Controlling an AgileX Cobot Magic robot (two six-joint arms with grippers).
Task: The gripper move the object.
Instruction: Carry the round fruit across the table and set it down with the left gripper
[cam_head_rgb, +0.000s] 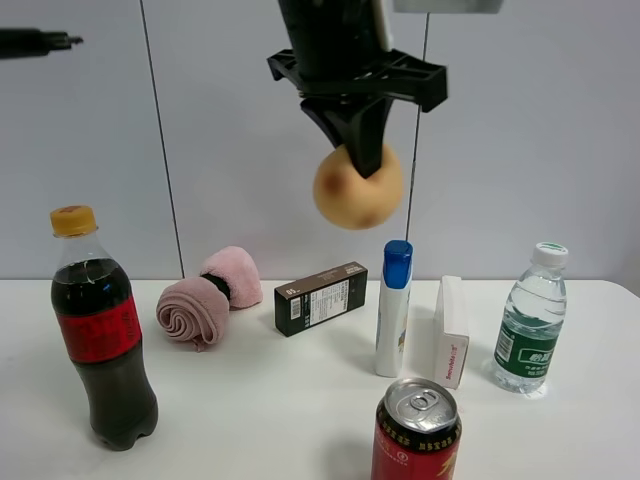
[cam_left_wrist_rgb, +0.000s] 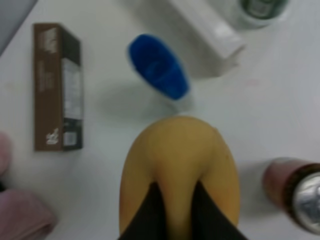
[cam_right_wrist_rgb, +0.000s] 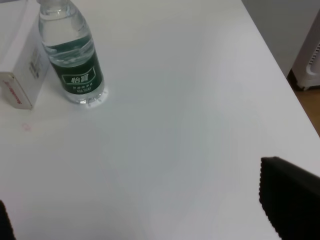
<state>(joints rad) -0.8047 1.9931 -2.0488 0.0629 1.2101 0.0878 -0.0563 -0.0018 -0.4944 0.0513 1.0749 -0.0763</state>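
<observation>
Peach (cam_head_rgb: 357, 190) held aloft in left claw (cam_head_rgb: 363, 156); cola bottle (cam_head_rgb: 103, 335) nearly full.

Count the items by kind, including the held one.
Bottles: 3 (cola bottle, water bottle, blue-capped bottle)
Boxes: 2 (brown box, white box)
Cans: 1 (red can)
Towels: 1 (pink towel)
Fruit: 1 (peach, in left gripper)
Total: 8

The fruit (cam_head_rgb: 358, 190) is yellow-orange with a reddish blush, the left gripper (cam_head_rgb: 364, 160) black. On the white table (cam_head_rgb: 250, 400): a pink towel (cam_head_rgb: 205, 295), a brown box (cam_head_rgb: 320, 297), a red can (cam_head_rgb: 417, 440) and a green-labelled water bottle (cam_head_rgb: 530, 325).
</observation>
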